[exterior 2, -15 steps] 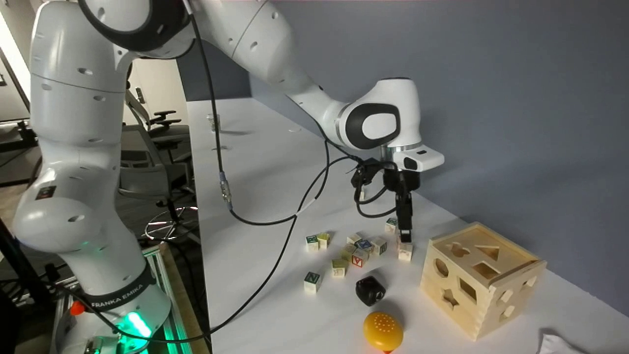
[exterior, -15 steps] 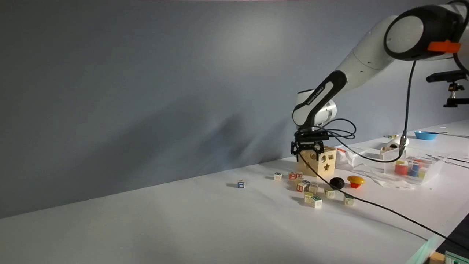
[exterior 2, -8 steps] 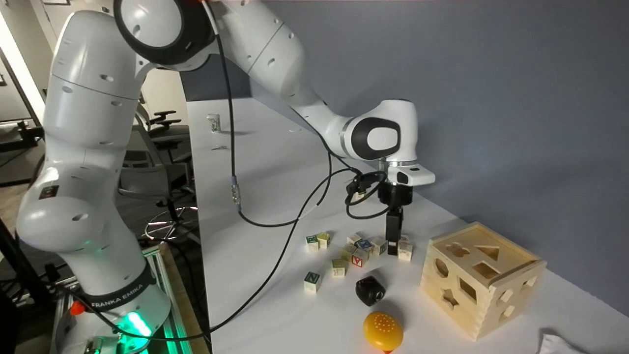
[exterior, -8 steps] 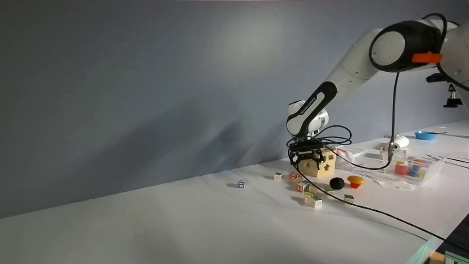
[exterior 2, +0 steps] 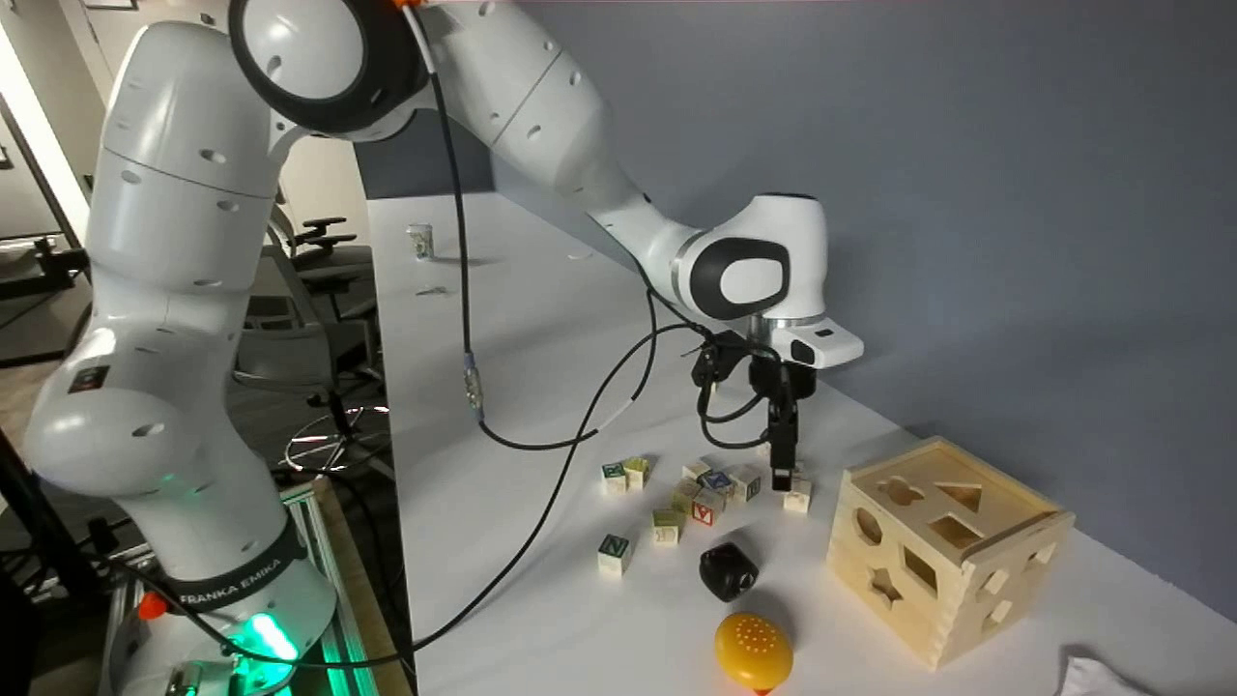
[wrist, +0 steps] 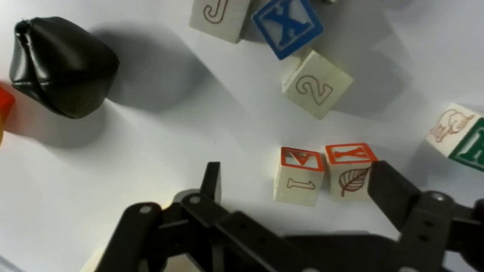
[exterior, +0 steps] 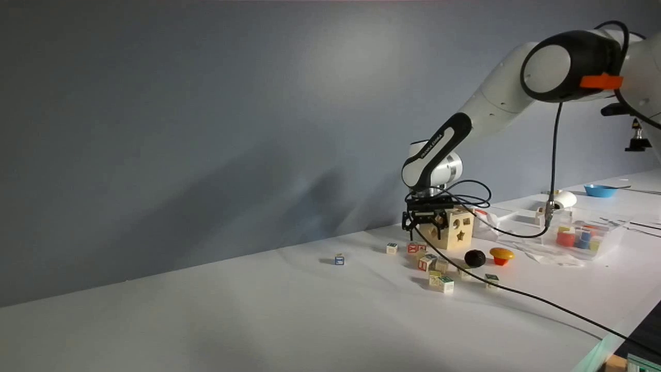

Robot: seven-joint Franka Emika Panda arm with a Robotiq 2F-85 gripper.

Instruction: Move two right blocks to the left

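Lower than a second ago, your end effector (exterior: 425, 237) is hanging near the back edge of the desk (exterior 2: 541, 628), along the grey wall (exterior 2: 966, 242); the blocks (exterior 2: 708, 507) are lying unmoved around it. Its two black fingers (wrist: 391, 192) are standing well apart, gripping nothing. Between them, in the wrist view, a red A block (wrist: 298, 183) and a red Y block (wrist: 348, 179) are sitting side by side, probably the pair you are after.

You are risking an off-centre descent: one fingertip is overlapping the Y block's outer side there, while a wide gap is showing beside the A block, so lowering straight down could be landing that finger on wood. Squeezing both could be twisting one free.

Along that same back edge, the wooden box (exterior 2: 952, 580) is standing near, leaving you less margin on its side. Your roomier path is running away from it, toward the desk's far corner by the wall, past a green-lettered block (wrist: 459, 138). Your black cable (exterior 2: 472, 382) is trailing toward the opposite, front edge, and slack could be snagging blocks there.
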